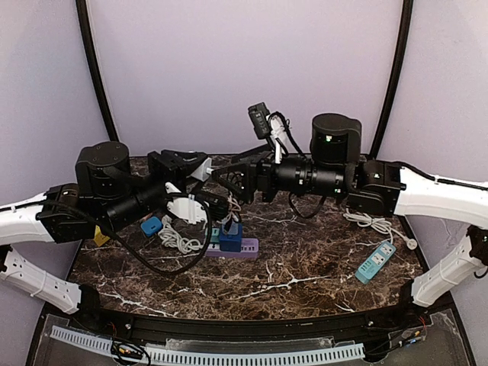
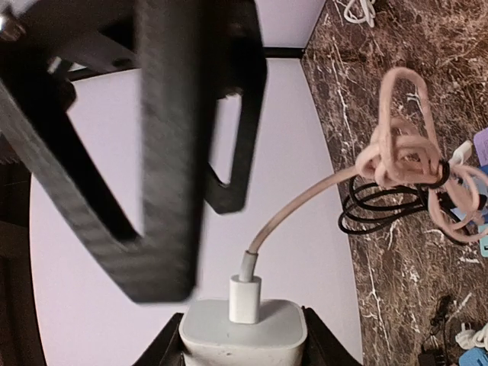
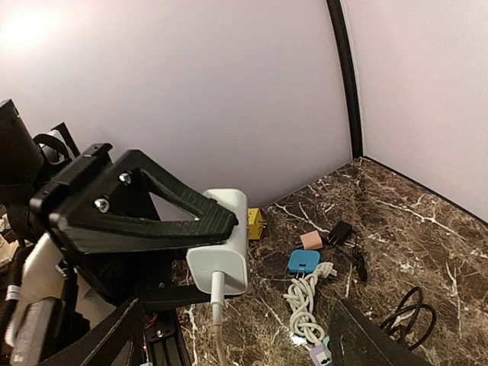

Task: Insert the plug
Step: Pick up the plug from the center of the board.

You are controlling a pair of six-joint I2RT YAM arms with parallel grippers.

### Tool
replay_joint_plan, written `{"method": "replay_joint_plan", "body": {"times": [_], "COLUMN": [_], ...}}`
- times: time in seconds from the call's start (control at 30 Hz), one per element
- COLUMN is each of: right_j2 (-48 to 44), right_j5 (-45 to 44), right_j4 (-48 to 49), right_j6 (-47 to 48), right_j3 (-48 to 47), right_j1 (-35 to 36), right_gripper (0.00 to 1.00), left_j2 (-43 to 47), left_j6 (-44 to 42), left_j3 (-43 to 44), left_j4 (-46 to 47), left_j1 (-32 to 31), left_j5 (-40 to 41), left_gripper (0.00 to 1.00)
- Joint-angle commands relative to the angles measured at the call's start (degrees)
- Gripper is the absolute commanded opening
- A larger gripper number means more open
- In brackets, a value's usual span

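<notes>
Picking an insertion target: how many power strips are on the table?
2. The purple power strip lies mid-table; the teal power strip lies near the right edge. Some of the table is occluded from above, so another may be hidden.

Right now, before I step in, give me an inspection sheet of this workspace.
Surface: dark marble table, crowded left of centre.
Job's things: white adapter with pale cable plugged in.
Clutter: purple power strip, teal power strip, blue adapter.
Grippers: left gripper shut on the white adapter; right gripper open, facing it.
Cables: white coil on the table.
Surroundings: lilac walls.
</notes>
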State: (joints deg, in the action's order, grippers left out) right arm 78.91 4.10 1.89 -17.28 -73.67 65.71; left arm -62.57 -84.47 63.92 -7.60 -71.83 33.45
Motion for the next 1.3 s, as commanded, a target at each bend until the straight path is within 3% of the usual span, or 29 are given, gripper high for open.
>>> {"method": "replay_joint_plan", "body": {"times": [0.0, 0.2, 0.57, 0.77, 0.9, 0.97, 1.0, 1.03, 1.1, 1.17, 1.2, 1.27], "right_j2": [2.1, 4.7, 9.3, 11.8, 13.0, 13.2, 13.1, 12.8, 11.7, 9.7, 8.5, 5.3], "right_j5": [2.3, 1.6, 0.5, 2.0, 2.5, 3.0, 3.1, 2.6, 2.1, 1.7, 1.5, 0.1], "right_j4": [7.2, 11.6, 8.5, 7.7, 7.8, 7.9, 7.9, 8.0, 8.5, 8.3, 7.9, 5.5], "right_j6": [0.3, 3.2, 5.3, 5.1, 4.9, 4.9, 4.8, 4.5, 4.1, 3.3, 2.7, 2.3], "right_j3": [0.4, 0.7, -1.7, -4.6, -5.5, -5.7, -5.6, -5.0, -3.2, -1.0, 0.3, 2.5], "right_j1": [1.1, 1.2, 0.8, 0.1, -0.1, -0.3, -0.2, -0.3, -0.7, -1.5, -2.2, -3.3], "right_gripper": [0.83, 0.83, 0.78, 0.66, 0.47, 0.29, 0.12, 0.00, 0.00, 0.00, 0.00, 0.00], "left_j2": [1.2, 1.7, 1.3, 2.6, 2.9, 3.0, 3.0, 3.0, 2.7, 1.7, 0.8, -0.5], "left_j6": [-5.8, -6.6, -2.7, -2.9, -3.3, -3.3, -2.9, -2.6, -0.4, 5.6, 11.6, 22.6], "left_j3": [-4.9, -10.0, -10.1, -11.2, -11.5, -11.8, -11.9, -11.9, -10.9, -8.3, -7.4, -4.5], "left_j4": [15.1, 20.3, 21.4, 20.9, 20.4, 20.3, 20.1, 19.9, 17.5, 10.6, 4.2, -6.3], "left_j1": [-1.5, -1.9, -1.9, -1.9, -1.9, -1.9, -1.9, -1.9, -1.9, -1.9, -1.6, 0.2], "left_j5": [-0.9, -3.0, -1.4, -4.1, -4.8, -5.1, -5.2, -5.2, -5.2, -4.4, -4.1, -5.0], "left_gripper": [0.01, 0.01, 0.01, 0.01, 0.01, 0.01, 0.01, 0.01, 0.02, 0.43, 0.70, 0.88]}}
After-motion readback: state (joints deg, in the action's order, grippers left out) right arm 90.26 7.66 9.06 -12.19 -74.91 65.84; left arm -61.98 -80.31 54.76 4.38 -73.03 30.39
